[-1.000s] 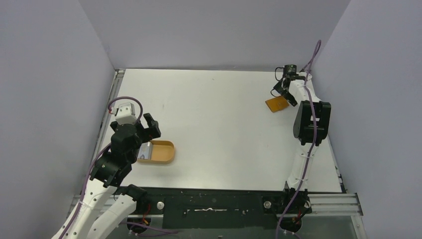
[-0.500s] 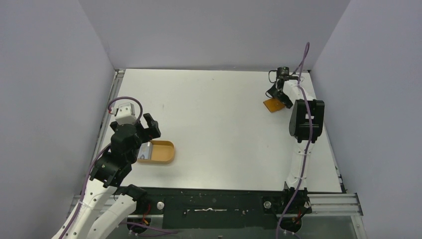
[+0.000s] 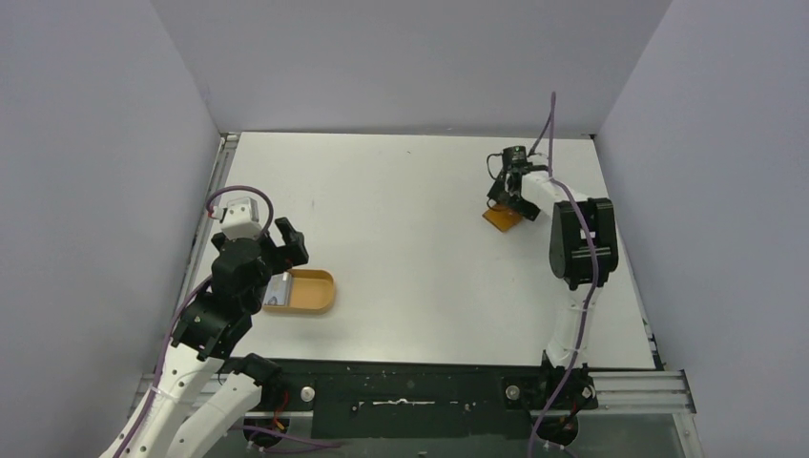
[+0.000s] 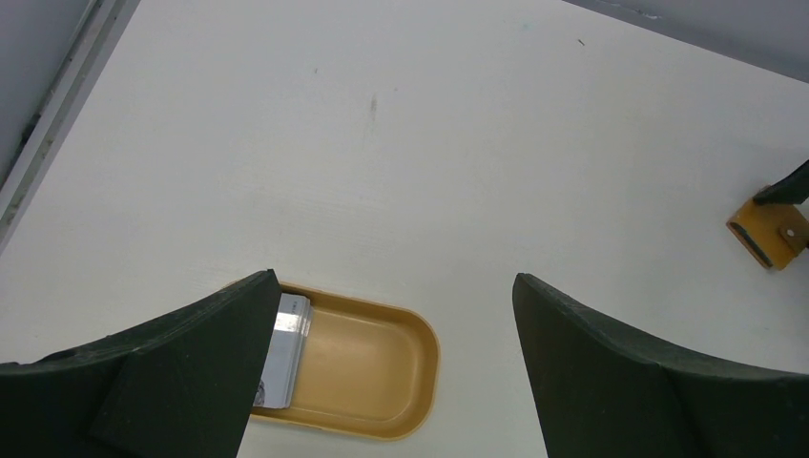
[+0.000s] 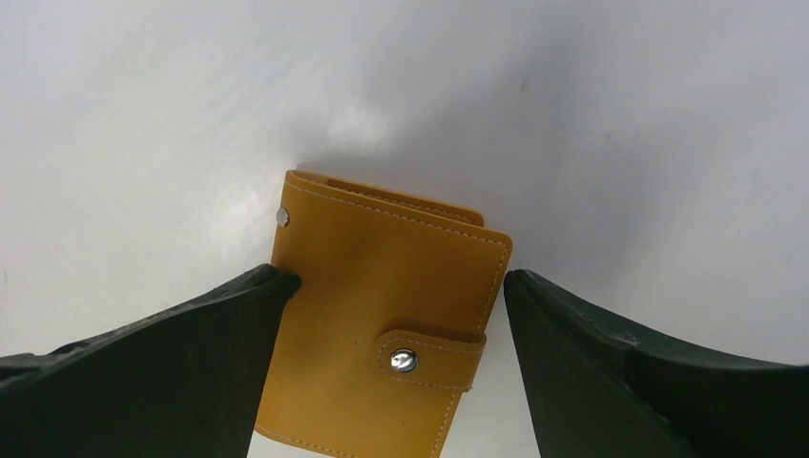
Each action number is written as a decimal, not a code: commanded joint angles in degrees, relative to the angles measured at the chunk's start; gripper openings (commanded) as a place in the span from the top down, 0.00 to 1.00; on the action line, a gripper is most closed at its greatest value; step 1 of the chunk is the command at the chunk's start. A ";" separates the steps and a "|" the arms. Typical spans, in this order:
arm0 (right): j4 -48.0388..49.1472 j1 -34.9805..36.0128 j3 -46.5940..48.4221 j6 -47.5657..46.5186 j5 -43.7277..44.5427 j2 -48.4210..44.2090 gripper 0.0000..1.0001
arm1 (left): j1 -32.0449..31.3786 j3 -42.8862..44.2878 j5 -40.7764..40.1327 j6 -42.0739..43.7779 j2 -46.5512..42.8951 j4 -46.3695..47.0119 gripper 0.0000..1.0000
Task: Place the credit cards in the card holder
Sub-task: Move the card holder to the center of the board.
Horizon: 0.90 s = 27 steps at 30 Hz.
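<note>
White table [image 3: 382, 219] is enclosed on three sides by plain grey-lavender walls [image 3: 410, 67]. A faint dark scuff [image 4: 372, 103] is noted on the tabletop ahead of the left fingers [image 4: 181, 372]. A metal rail [image 4: 57, 95] is seen outboard of them, along the table edge. Lighting is soft and diffuse.

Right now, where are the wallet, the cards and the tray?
wallet [image 5: 382, 305], right wrist view, middle of its front.
cards [image 4: 286, 343], left wrist view, top card's face.
tray [image 4: 372, 367], left wrist view, bare floor.
</note>
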 commanded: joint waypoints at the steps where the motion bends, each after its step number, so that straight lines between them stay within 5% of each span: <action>1: 0.39 5.18 -12.25 -2.11 -3.28 -7.48 0.13 | -0.14 1.37 1.26 -0.19 -0.04 2.22 0.09; 13: 1.11 24.48 -34.05 1.44 -0.26 -28.27 0.13 | -1.20 1.12 5.65 0.00 2.32 3.75 0.09; 22: -2.75 24.14 -32.08 -3.20 -4.51 -40.23 0.06 | -1.25 1.05 12.45 1.50 4.90 6.42 0.03; 27: 4.80 17.65 -37.00 -2.37 -17.87 -41.00 0.11 | -1.22 0.07 19.42 -3.45 5.62 9.16 0.03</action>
